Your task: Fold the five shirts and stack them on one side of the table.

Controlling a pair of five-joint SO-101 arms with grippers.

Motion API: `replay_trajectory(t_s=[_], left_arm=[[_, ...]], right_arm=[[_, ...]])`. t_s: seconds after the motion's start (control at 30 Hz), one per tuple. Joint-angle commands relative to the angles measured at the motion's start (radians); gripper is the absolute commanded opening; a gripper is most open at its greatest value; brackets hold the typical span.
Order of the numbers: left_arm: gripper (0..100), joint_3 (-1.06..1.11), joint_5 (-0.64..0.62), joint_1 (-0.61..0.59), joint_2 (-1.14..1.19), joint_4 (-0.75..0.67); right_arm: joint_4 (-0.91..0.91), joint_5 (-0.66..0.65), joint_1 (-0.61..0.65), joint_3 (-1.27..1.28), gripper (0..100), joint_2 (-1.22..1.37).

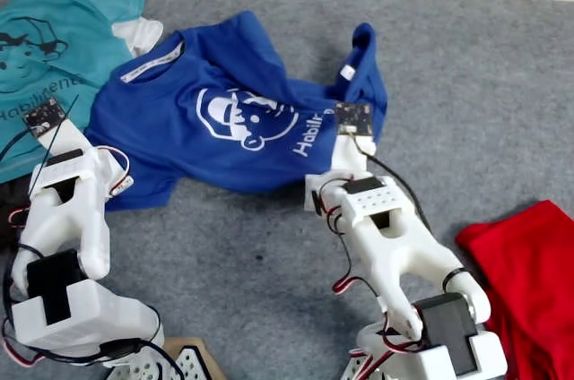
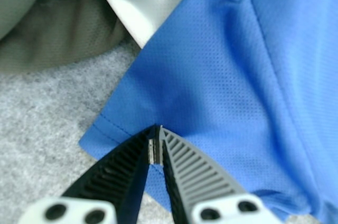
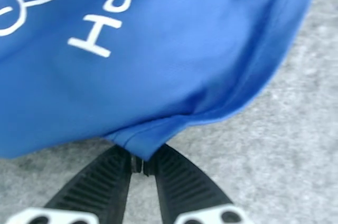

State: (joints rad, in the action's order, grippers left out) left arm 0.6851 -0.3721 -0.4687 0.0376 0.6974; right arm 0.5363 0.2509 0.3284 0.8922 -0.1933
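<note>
Blue shirt (image 1: 242,125) lies print-up and rumpled across the middle of the grey table (image 1: 484,84), with its sleeve side just beside the teal shirt (image 1: 63,30). The red shirt (image 1: 529,272) sits well apart near the table edge.

Risk: each grip takes only a thin bite of hem, so the fabric could slip free under any pull. Uneven tension would likely bunch the cloth further, and the neighbouring teal shirt might be caught.

Left gripper (image 2: 155,147) is clamped on the sleeve hem. Right gripper (image 3: 142,163) is clamped on a pinched fold of the bottom hem. The shirt body spreads away from both tips.
</note>
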Motion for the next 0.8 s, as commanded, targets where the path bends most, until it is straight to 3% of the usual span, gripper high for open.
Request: replay_trajectory(t_s=[0.0,0.43,0.77], left_arm=[[1,0.002,-0.011,0.005,-0.016,-0.017],[1,0.001,-0.011,0.005,-0.016,-0.017],[1,0.001,-0.011,0.005,-0.016,-0.017]], right_arm=[[0.053,-0.012,-0.061,-0.045,0.6,-0.071],[0.317,-0.012,-0.222,0.143,0.6,-0.618],[0.452,-0.150,-0.341,0.176,0.6,-0.657]])
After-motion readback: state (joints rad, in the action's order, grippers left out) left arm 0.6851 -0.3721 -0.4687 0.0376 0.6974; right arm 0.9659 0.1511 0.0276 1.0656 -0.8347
